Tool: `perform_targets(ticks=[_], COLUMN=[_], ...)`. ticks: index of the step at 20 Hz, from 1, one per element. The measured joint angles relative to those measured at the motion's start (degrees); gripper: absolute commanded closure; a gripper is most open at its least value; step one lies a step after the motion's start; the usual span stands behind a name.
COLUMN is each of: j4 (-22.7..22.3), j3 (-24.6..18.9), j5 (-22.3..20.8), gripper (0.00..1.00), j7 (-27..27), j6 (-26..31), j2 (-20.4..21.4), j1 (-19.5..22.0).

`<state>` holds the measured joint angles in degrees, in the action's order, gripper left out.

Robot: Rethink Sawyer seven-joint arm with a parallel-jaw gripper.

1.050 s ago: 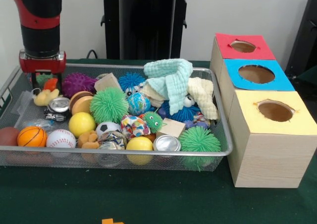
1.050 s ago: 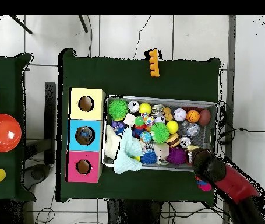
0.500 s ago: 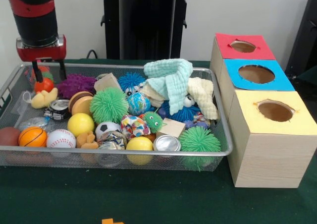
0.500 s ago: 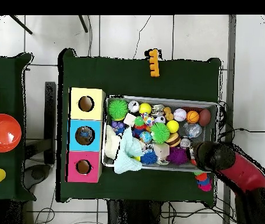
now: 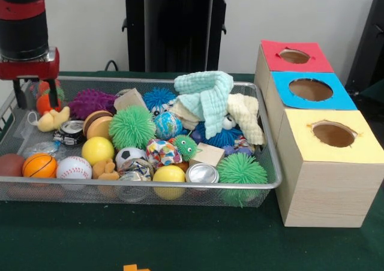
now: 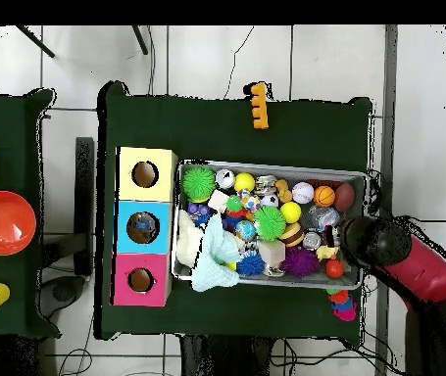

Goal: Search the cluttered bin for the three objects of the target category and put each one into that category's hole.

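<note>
1. Front view: the gripper (image 5: 37,97) hangs over the far left corner of the wire mesh bin (image 5: 150,190), its two dark fingers (image 5: 53,98) pointing down.
2. Front view: beside those fingers sits a small orange-red toy (image 5: 42,100) with a touch of green at its top; the fingers are wide open, and it rests among the clutter.
3. Front view: just below that toy lies a yellow rubber duck (image 5: 51,120); a purple spiky ball (image 5: 91,101) lies beside it toward the bin's middle.
4. Front view: to the right of the bin stand three wooden boxes in a row, each with a round hole: the yellow box (image 5: 331,163) nearest, the blue box (image 5: 309,91) in the middle, the red box (image 5: 291,58) farthest. All are well apart from the gripper.
5. Overhead view: the red and black arm (image 6: 403,264) reaches over the bin's right end, and the orange-red toy shows just beside it, at the bin's lower right corner.
6. Overhead view: the three boxes touch the bin's left end, opposite the arm.
</note>
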<state>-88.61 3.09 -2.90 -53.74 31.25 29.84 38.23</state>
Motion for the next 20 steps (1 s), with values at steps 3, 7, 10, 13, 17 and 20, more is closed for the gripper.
perform_targets(ticks=[3, 7, 10, 13, 17, 20], j4=[1.92, 4.89, 6.4, 7.48, 8.94, 9.72], j3=[0.51, 1.6, 1.98, 2.22, 2.84, 3.01], j5=[0.69, 1.84, 2.68, 3.34, 4.12, 4.55], gripper=[0.0, 0.0, 0.0, 0.0, 0.0, 0.0], j7=[0.0, 0.0, 0.0, 0.0, 0.0, 0.0], j6=[0.0, 0.01, 0.01, 0.01, 0.01, 0.02], j2=[-0.46, -1.44, -1.96, -2.51, -3.45, -4.24], j1=[-0.85, -2.59, -3.45, -4.16, -4.99, -5.12])
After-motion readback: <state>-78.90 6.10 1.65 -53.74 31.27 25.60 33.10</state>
